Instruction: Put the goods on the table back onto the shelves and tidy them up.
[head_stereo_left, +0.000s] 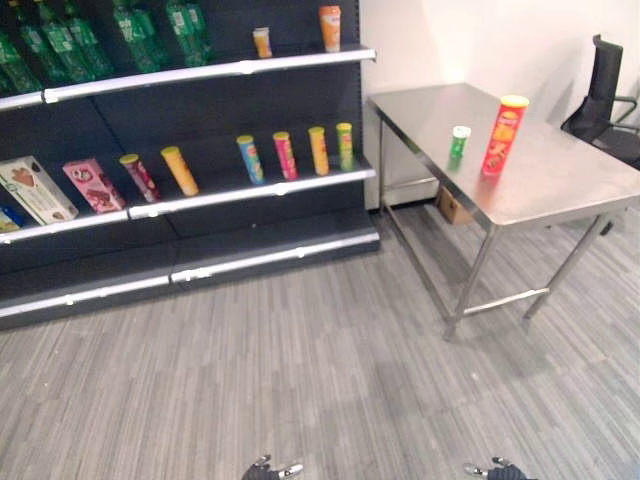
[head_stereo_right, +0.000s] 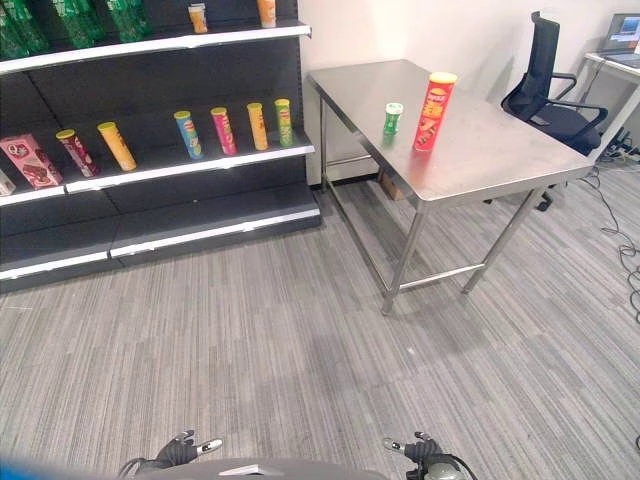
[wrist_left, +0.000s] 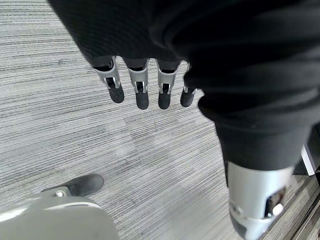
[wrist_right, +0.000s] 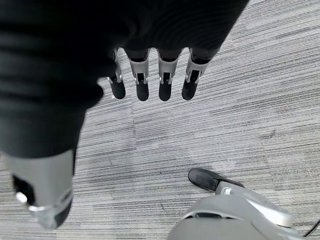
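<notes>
Tall red crisp tube (head_stereo_right: 435, 111) and small green can (head_stereo_right: 393, 118) stand on the steel table (head_stereo_right: 500, 150); left hand (wrist_left: 142, 85) and right hand (wrist_right: 150, 80) hang empty, fingers relaxed, top shelf (head_stereo_left: 200, 72) cut off

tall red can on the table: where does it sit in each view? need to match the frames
Left eye view: the tall red can stands upright on the steel table, upper right, just right of the small green can.
Right eye view: same can, upper middle-right, again right of the small green can.
Left wrist view: not in it; left hand over floor.
Right wrist view: not in it; right hand over floor.
Shared landmark: the small green can.
</notes>
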